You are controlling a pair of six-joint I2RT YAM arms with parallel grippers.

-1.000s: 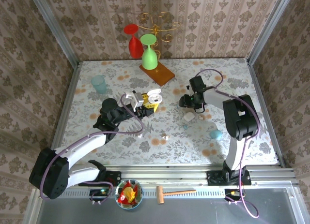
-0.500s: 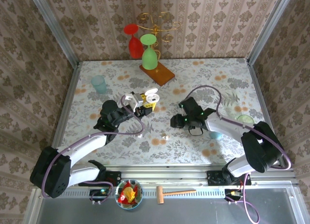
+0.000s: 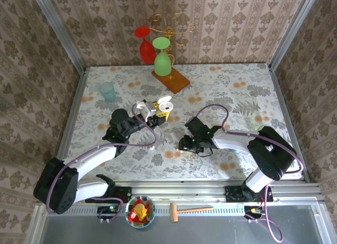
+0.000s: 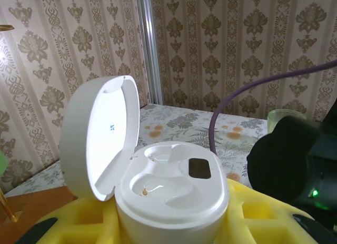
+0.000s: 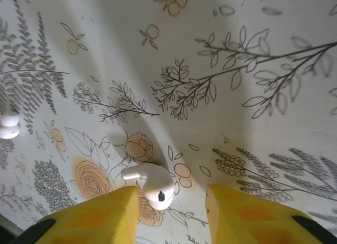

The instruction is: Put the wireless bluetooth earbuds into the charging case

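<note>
Visibly two earbuds [image 5: 147, 183] [image 5: 7, 126], one open case [image 4: 171, 196]

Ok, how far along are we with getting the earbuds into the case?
Done: the charging case is open, clamped in the left gripper. Its wells are both empty. In hand: the right gripper is open, straddling one earbud on the table, not gripped yet. Left: grasp it, seat it, then fill the second well.

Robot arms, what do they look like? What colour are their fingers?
The left arm and the right arm are white tubes with chunky black joints. A thin purple cable loops along each. The fingers wear bright yellow pads. A small green light glows on the right arm's black wrist.
</note>
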